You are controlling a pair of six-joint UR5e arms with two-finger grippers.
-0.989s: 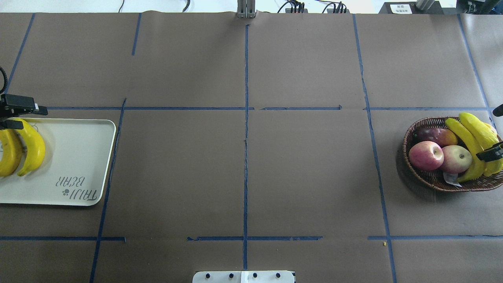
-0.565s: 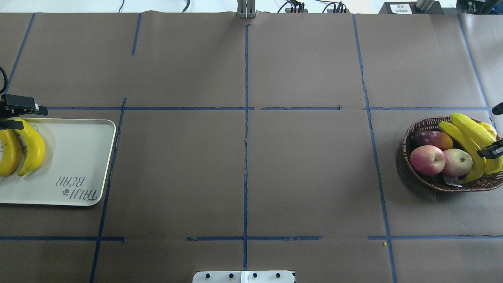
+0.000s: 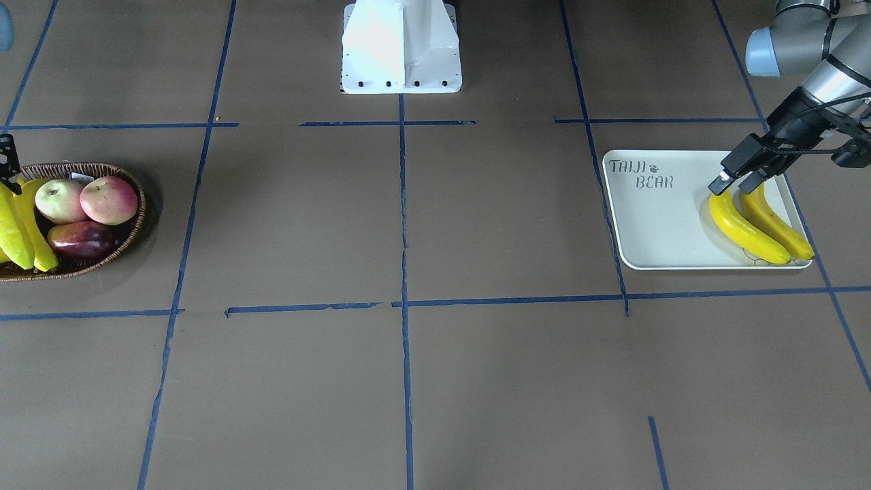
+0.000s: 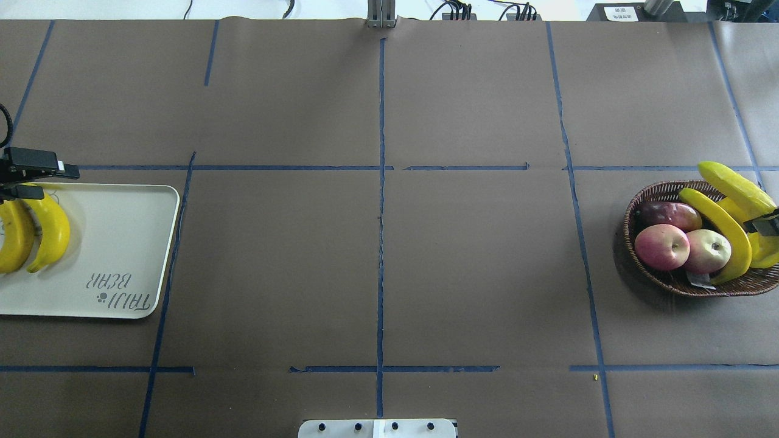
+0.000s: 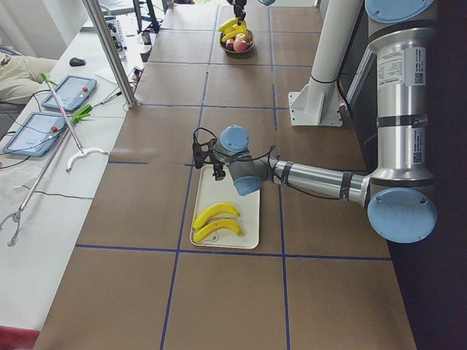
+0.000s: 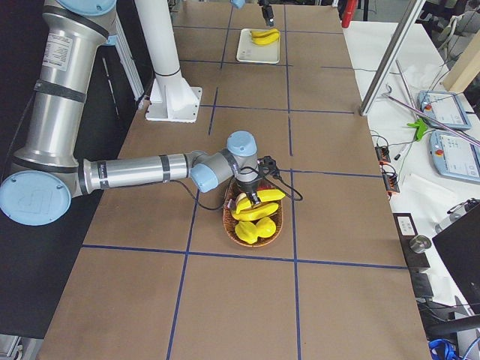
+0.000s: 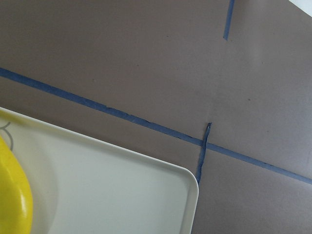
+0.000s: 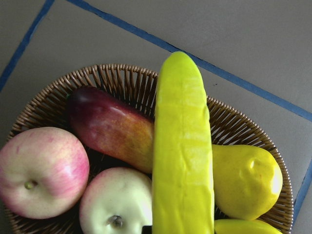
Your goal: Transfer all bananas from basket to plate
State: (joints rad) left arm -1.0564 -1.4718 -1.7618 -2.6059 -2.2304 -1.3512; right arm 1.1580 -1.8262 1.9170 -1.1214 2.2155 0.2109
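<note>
Two smooth yellow bananas (image 4: 36, 231) lie side by side on the off-white plate (image 4: 115, 231), also seen in the front view (image 3: 755, 228). My left gripper (image 4: 35, 181) hovers open well above the plate. The wicker basket (image 4: 645, 201) stands at the far right. One smooth yellow banana (image 4: 721, 237) lies in it. My right gripper (image 4: 765, 222) is shut on a long, paler yellow-green banana (image 8: 181, 146) with lengthwise ridges. That banana (image 4: 733, 185) is tilted, its far end raised over the basket's back rim.
The basket also holds two apples (image 4: 662, 246), a dark red mango (image 4: 666, 213) and two short yellow fruits (image 8: 246, 180). Blue tape lines cross the brown table. The white robot base (image 3: 401, 47) stands at mid-table on the robot's side.
My right gripper has drawn the paler banana up and back, so its far end now passes the rim. The other banana and the apples shifted a little. My left gripper barely moved.
</note>
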